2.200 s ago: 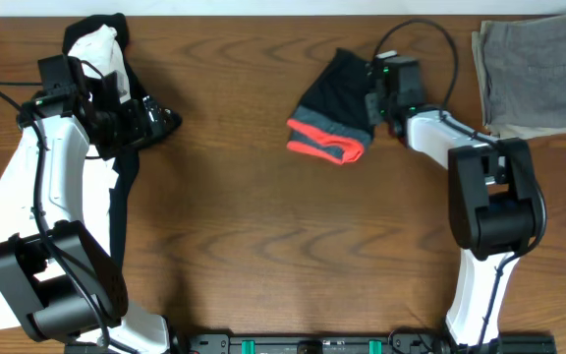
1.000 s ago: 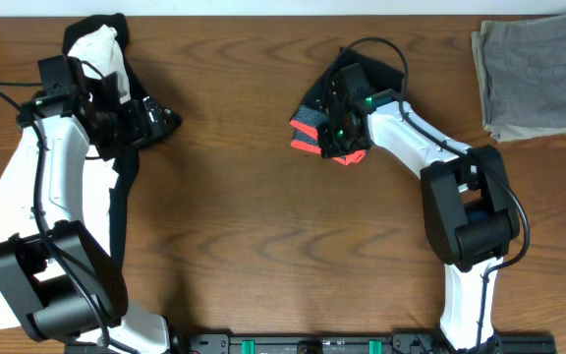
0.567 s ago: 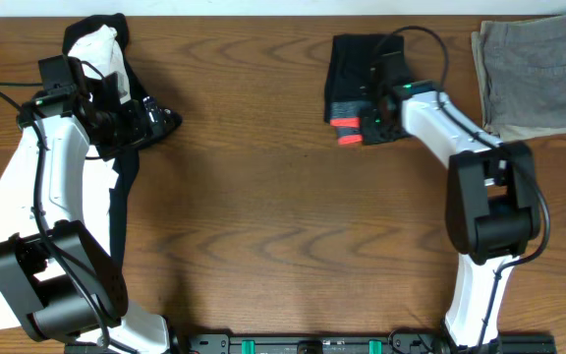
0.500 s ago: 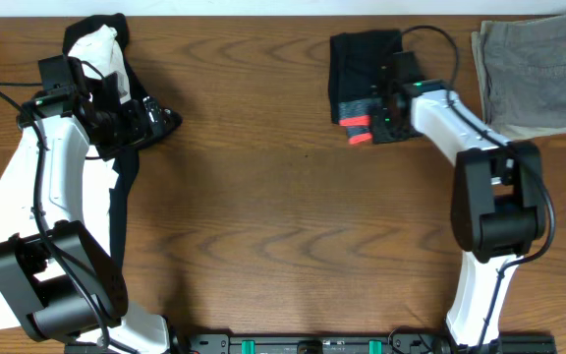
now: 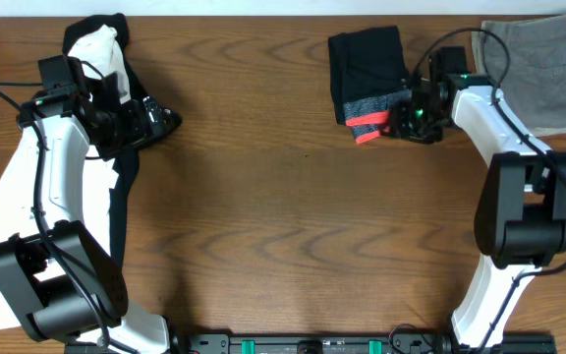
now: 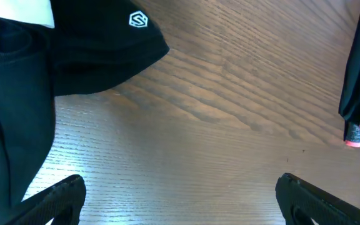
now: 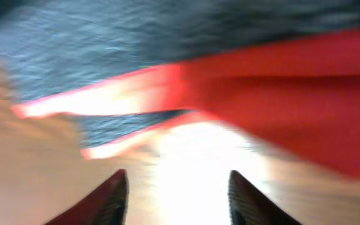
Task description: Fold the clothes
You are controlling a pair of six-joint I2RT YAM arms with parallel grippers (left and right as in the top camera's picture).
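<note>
Upper right: your right gripper (image 5: 399, 120), jaws parted, sits beside the folded black trousers' (image 5: 367, 64) waistband (image 5: 368, 126); a snagged finger could undo the fold.

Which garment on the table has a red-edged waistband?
The folded black trousers beside the right gripper; the grey-olive trousers further right and the white shirt at left show no red.

overhead: we look straight down | left wrist: low, across table (image 6: 230, 125) | right wrist: close on trousers (image 7: 261, 87), shared by all
</note>
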